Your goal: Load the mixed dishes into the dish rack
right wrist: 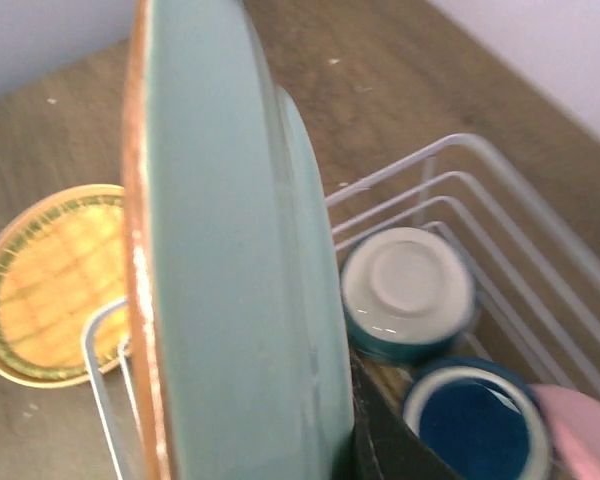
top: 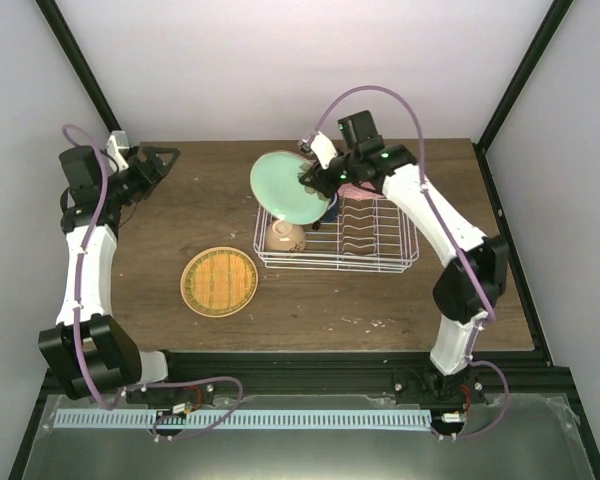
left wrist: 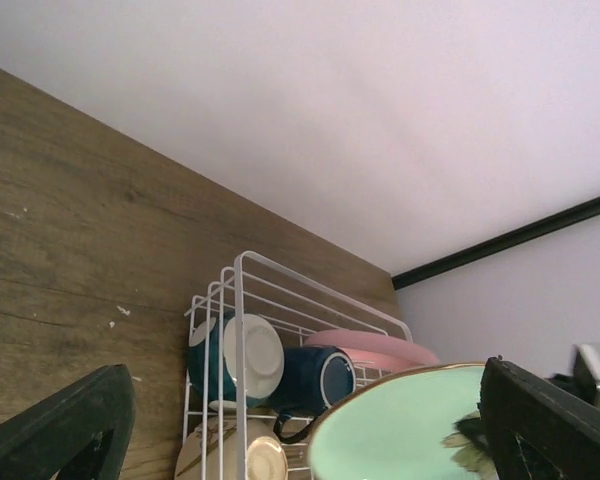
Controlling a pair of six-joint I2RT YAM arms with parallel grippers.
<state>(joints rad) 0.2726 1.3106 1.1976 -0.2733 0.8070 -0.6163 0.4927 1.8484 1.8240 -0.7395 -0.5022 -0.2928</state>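
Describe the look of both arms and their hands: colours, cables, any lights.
The left arm and right arm are white shells linked by black joints on black bases. A lilac cable loops along each. The left hand and right hand are black with two fingers; a green light glows near the right wrist.

Dark wood-grain tabletop (top: 380, 310), pale walls (top: 280, 60) far & both sides, black frame struts (top: 78, 65) at far corners, ribbed white strip (top: 310, 420) along near edge, on grey metal sheet (top: 540, 440).

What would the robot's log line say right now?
right gripper: shut on green plate, over dish rack | left gripper: open, empty | woven plate: on table
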